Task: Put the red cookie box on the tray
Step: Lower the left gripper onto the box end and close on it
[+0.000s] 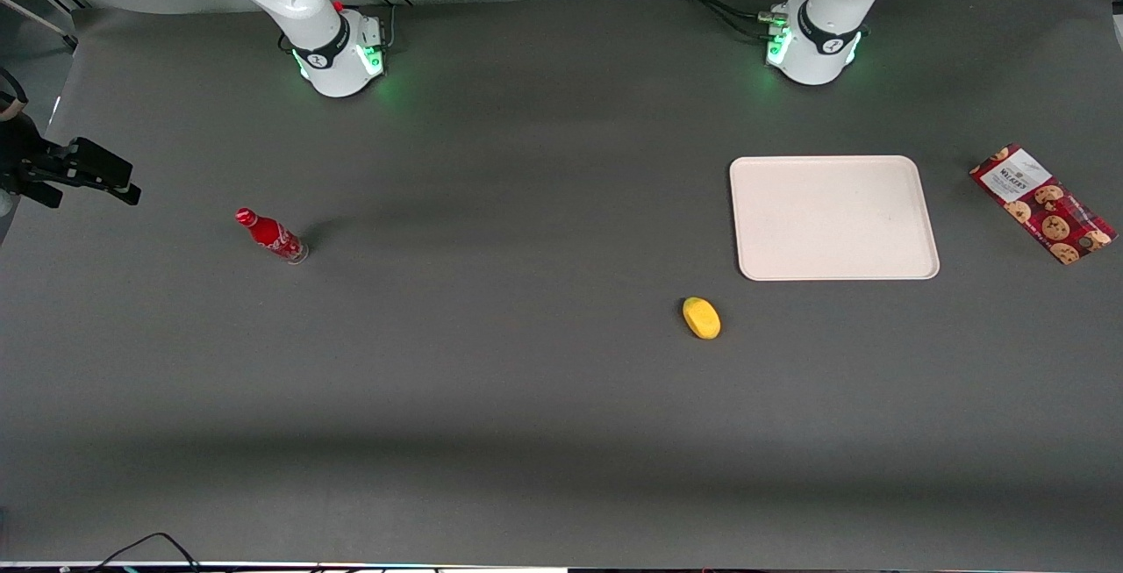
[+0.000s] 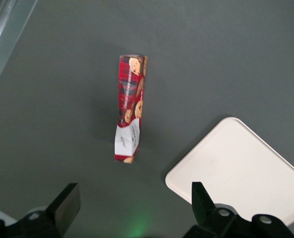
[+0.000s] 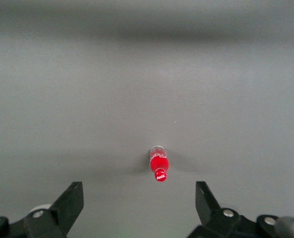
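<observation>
Left wrist view, red cookie box [image 2: 129,110] lying ahead of spread fingers [image 2: 66,205]

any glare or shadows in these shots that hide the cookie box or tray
Front view: soft dark bands cross the table, but the red cookie box and tray sit evenly lit, no glare. Left wrist view: a faint green glow on the table near the open gripper; box sharp, with a soft shadow beside it.
</observation>
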Tool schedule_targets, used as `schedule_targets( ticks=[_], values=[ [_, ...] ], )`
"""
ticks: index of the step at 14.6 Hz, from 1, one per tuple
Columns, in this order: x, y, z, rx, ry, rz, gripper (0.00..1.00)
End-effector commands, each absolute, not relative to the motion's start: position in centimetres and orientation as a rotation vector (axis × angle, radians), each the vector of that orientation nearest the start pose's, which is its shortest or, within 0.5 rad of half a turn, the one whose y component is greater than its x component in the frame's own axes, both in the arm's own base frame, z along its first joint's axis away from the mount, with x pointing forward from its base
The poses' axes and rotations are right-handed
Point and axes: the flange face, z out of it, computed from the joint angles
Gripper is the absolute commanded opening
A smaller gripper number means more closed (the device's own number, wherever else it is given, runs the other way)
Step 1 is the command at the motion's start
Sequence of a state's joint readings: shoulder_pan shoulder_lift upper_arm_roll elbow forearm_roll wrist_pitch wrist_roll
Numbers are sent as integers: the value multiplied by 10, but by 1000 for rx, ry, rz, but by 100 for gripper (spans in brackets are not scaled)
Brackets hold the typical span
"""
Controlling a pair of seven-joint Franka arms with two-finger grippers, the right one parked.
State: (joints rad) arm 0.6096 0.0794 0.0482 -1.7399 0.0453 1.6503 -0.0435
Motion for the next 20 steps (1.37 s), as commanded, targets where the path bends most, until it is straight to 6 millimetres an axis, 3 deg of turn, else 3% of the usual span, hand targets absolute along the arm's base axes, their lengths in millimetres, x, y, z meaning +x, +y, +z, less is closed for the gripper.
schedule_targets(
  ticks=[1,5,10,12,16,20],
  values=[
    [422,375,455,-2961,-1044,204,100],
    [409,373,385,-2982,-1068,94,100],
    [385,365,321,-2983,-1067,46,100],
    [370,386,295,-2986,-1002,25,100],
    [364,395,264,-3028,-1031,-9,100],
    [363,398,247,-3028,-1096,-48,100]
  ],
)
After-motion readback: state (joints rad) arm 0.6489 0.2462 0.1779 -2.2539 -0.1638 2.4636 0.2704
